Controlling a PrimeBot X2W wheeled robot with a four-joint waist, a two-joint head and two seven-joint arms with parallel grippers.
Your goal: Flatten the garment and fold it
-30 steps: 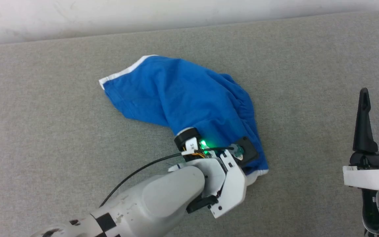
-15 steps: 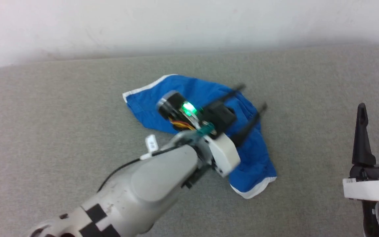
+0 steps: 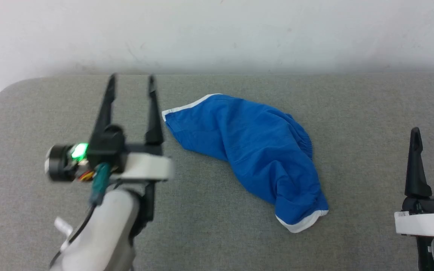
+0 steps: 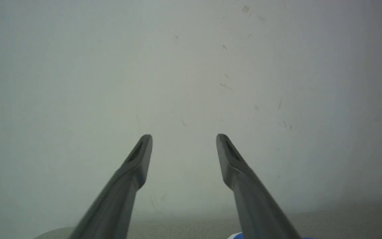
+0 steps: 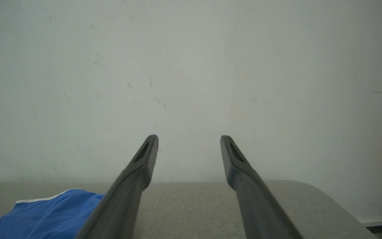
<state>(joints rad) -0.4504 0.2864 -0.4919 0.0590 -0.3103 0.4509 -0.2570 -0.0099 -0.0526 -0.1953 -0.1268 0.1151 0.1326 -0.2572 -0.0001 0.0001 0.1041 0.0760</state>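
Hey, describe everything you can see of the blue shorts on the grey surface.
The garment is bright blue shorts of soft, thin-looking fabric, lying crumpled on the grey padded surface, running diagonally from far left to near right. A white hem band edges the far-left leg opening, another the near-right one. A gathered waistband bunches along the right side. Nothing but the surface touches it; the open left gripper and right gripper stand apart.
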